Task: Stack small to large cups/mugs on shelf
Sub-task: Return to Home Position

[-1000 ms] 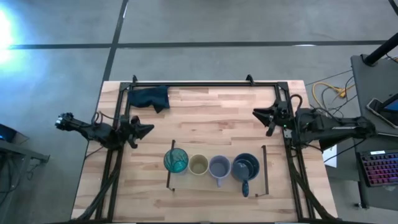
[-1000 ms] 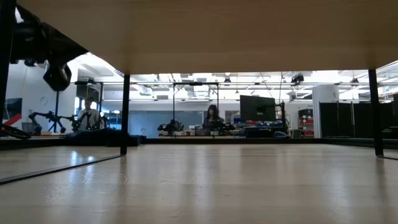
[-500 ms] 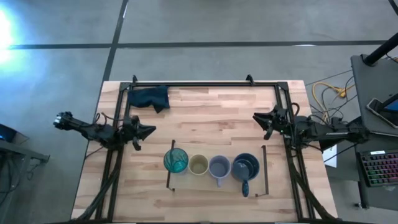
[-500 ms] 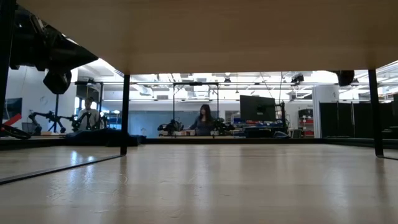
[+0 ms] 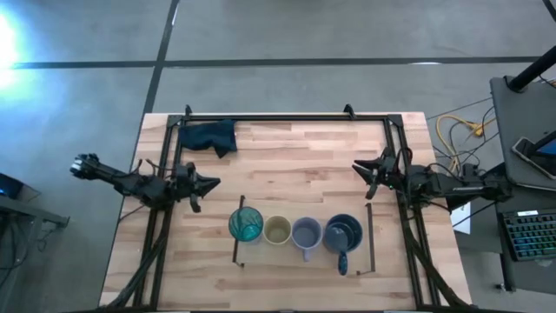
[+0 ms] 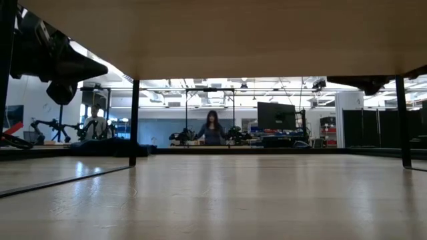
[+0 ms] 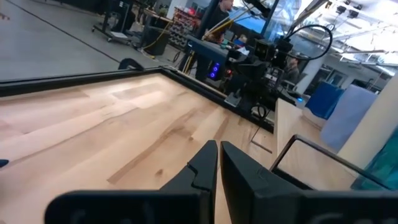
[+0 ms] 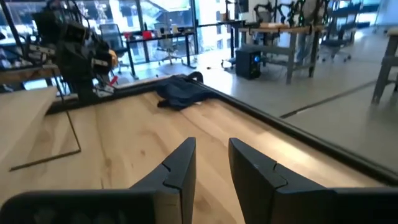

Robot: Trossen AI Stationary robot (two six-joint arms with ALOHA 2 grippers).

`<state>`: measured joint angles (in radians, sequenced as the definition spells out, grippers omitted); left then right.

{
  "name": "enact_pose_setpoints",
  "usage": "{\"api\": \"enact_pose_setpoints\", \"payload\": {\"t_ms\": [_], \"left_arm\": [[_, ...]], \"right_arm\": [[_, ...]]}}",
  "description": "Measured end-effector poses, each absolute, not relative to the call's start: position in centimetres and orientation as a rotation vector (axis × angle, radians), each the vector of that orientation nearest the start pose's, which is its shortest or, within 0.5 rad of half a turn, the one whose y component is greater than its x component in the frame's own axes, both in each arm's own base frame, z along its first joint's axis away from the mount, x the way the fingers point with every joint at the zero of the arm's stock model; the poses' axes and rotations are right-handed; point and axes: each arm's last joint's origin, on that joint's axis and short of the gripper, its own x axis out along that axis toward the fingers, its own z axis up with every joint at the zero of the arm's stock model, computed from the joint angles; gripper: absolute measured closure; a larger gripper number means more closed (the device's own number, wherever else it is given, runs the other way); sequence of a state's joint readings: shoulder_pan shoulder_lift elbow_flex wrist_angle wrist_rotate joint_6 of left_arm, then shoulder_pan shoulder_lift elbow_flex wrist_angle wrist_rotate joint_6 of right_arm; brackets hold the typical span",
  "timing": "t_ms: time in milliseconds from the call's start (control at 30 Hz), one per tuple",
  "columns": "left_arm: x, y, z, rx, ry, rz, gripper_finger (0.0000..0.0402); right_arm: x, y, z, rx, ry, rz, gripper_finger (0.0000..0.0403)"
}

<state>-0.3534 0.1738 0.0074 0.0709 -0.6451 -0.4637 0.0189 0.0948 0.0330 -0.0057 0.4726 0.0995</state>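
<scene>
Jaws closed tight on nothing, the left gripper [image 5: 211, 183] hangs over the table [image 5: 287, 156] just outside the shelf's [image 5: 295, 209] left rail, its tips pointing right, across the open table behind the shelf. On the shelf stand four vessels in one row, close side by side. From the left rail: the teal tumbler [image 5: 246, 226], the olive-tan cup [image 5: 277, 231], the lavender-grey mug [image 5: 306, 233] and, nearest the right rail, the dark blue mug [image 5: 343, 234]. Both mug handles point to the shelf's front edge. The right gripper [image 5: 361, 176], fingers parted and empty, hangs just behind the shelf's right rail. A dark blue cloth [image 5: 209, 136] lies well behind the shelf's left end.
</scene>
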Motion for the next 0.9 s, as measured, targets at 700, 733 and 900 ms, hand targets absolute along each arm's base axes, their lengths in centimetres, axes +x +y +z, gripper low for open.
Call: {"api": "enact_pose_setpoints", "payload": {"t_ms": [700, 733, 900], "left_arm": [[10.45, -2.01, 15.43, -0.387, 0.065, 0.313, 0.0396], [10.46, -2.01, 15.42, -0.386, 0.066, 0.313, 0.0396], [10.46, -2.01, 15.41, -0.386, 0.066, 0.313, 0.0396]], "right_arm": [[9.98, -1.13, 16.59, 0.264, 0.013, -0.461, 0.0314], [9.98, -1.13, 16.59, 0.264, 0.013, -0.461, 0.0314], [9.98, -1.13, 16.59, 0.263, 0.013, -0.461, 0.0314]]}}
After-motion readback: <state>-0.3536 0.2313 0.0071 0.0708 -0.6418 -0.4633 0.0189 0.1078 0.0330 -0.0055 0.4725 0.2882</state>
